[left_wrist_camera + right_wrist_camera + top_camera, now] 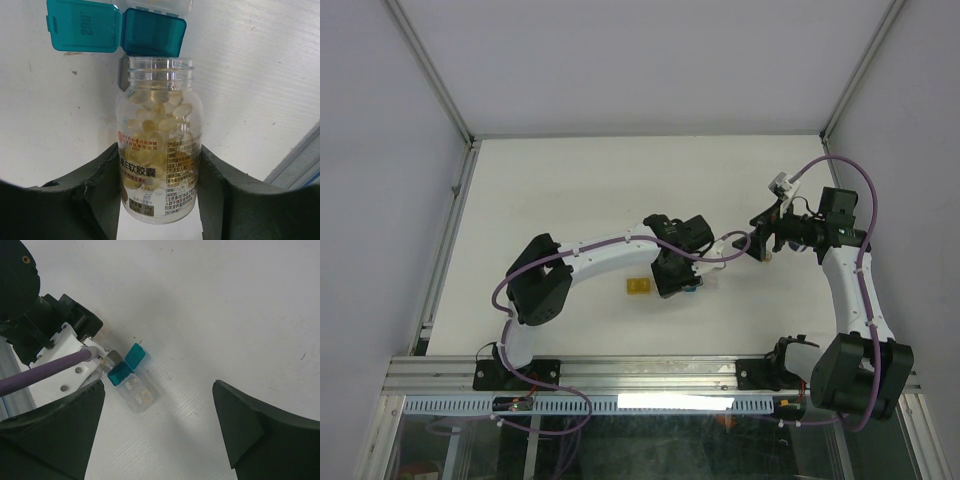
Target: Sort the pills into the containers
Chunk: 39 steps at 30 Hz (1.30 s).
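My left gripper (159, 152) is shut on a clear uncapped pill bottle (159, 135) holding several yellow softgel pills, its mouth pointing at the boxes. Just beyond the mouth sits the teal container (152, 32) with its lid (82, 25) swung open, a clear container (160, 5) behind it and a grey one (122, 75) beside the bottle neck. In the right wrist view the teal container (118, 375) adjoins clear containers (141, 395) with a few pills inside. The yellow container (639, 287) lies left of the left gripper (672, 275). My right gripper (159, 385) is open and empty, above the table to the right (765, 243).
The white table (570, 200) is bounded by a metal frame rail (450, 200) on the left and grey walls behind. The left arm's wrist and purple cable (45, 371) lie close beside the boxes. A metal rail (640, 372) runs along the near edge.
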{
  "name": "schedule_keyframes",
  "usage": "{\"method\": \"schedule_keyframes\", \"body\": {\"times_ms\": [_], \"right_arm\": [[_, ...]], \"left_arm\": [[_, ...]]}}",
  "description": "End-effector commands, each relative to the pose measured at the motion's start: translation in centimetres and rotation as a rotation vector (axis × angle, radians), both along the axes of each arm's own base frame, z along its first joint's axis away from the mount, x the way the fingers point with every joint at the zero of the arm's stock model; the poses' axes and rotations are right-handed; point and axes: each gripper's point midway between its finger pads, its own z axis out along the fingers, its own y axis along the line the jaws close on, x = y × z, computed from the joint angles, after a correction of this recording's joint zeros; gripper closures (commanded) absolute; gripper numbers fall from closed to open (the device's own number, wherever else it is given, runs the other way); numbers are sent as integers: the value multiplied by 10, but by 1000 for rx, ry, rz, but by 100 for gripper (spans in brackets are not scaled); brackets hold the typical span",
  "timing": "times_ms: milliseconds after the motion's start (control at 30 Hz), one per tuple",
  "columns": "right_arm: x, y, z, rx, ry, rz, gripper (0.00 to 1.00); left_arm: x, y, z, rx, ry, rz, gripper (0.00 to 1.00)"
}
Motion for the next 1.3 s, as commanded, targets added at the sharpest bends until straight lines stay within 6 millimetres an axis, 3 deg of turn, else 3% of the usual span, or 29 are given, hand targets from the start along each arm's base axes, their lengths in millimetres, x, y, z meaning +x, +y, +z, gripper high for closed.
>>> {"method": "schedule_keyframes", "body": {"times_ms": [0, 67, 133, 200, 267, 367, 433, 500, 600, 667, 733, 800, 833, 900, 1000, 1067, 1133, 1167, 1233, 1267], "right_arm": [[-1, 1, 16, 13, -63, 17, 8], [0, 0, 16, 13, -62, 16, 8], [-1, 0, 16, 13, -62, 15, 8], [-1, 1, 16, 15, -63, 17, 8], [0, 0, 16, 14, -63, 16, 8], [0, 0, 16, 13, -62, 14, 8], [-1, 0, 16, 13, -63, 14, 8], [0, -1, 16, 16, -62, 13, 8], [-1, 0, 16, 15, -62, 13, 8], [0, 0, 16, 16, -60, 14, 8], [0, -1, 16, 14, -63, 12, 8], [0, -1, 17, 16, -63, 14, 8], [-1, 0, 17, 15, -62, 14, 8], [-1, -1, 16, 15, -61, 10, 8], [-1, -2, 17, 14, -65, 10, 8], [0, -2, 16, 14, -64, 9, 8], [0, -2, 16, 16, -61, 9, 8], [-1, -2, 16, 15, -59, 8, 8], [-1, -2, 16, 16, -63, 9, 8], [0, -2, 17, 17, -63, 9, 8]], "left_arm": [[3, -13, 13, -43, -35, 1, 100], [5, -6, 12, -13, -35, 23, 100], [2, -14, 17, -45, -36, 3, 100], [9, 2, 7, 1, -42, 32, 100], [0, -10, 12, -25, -16, 14, 100], [8, -5, 10, -6, -27, 36, 100], [-5, -15, 15, -41, -25, -10, 100], [11, -3, 7, -13, -48, 36, 100], [-1, -12, 13, -28, -36, 2, 100], [7, 0, 9, 8, -42, 43, 100], [-5, -13, 14, -22, -23, 5, 100], [9, -4, 10, -17, -65, 26, 100], [9, 1, 11, 10, -35, 52, 100], [-4, -12, 12, -18, -29, 4, 100], [9, -2, 9, 14, -24, 55, 100], [-8, -19, 19, -31, -46, -14, 100], [11, -4, 10, -4, -59, 48, 100], [6, 0, 12, 21, -23, 65, 100], [-3, -13, 18, -28, -54, 10, 100], [4, -6, 13, -17, -66, 21, 100]]}}
